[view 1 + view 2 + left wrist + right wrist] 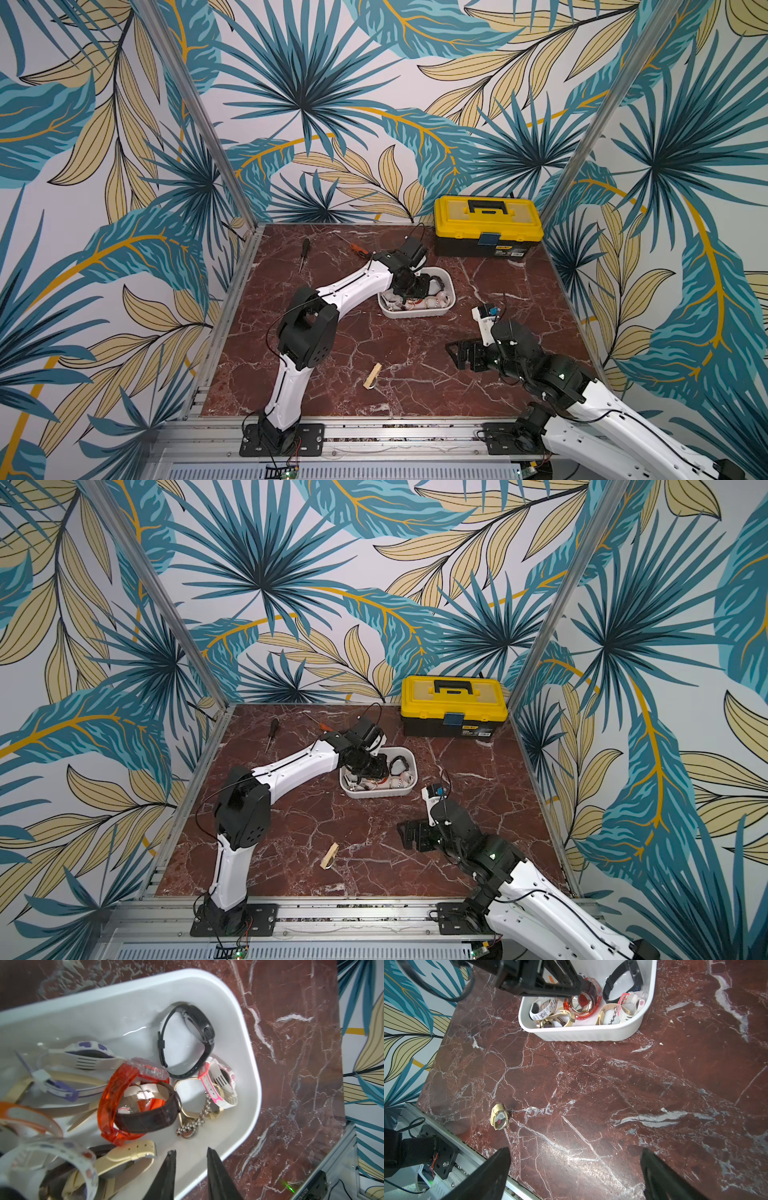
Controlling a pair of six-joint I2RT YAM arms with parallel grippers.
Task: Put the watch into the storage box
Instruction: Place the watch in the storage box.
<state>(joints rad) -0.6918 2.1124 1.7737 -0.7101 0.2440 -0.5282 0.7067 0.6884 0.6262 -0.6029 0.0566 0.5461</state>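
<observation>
Robot lab cell: alu frame (199, 116), wallpapered walls (374, 83).

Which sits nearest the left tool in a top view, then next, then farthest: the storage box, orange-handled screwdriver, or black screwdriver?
1. storage box: directly beneath the left tool.
2. orange-handled screwdriver: just behind it, to the left.
3. black screwdriver: farthest out to the left.
</observation>
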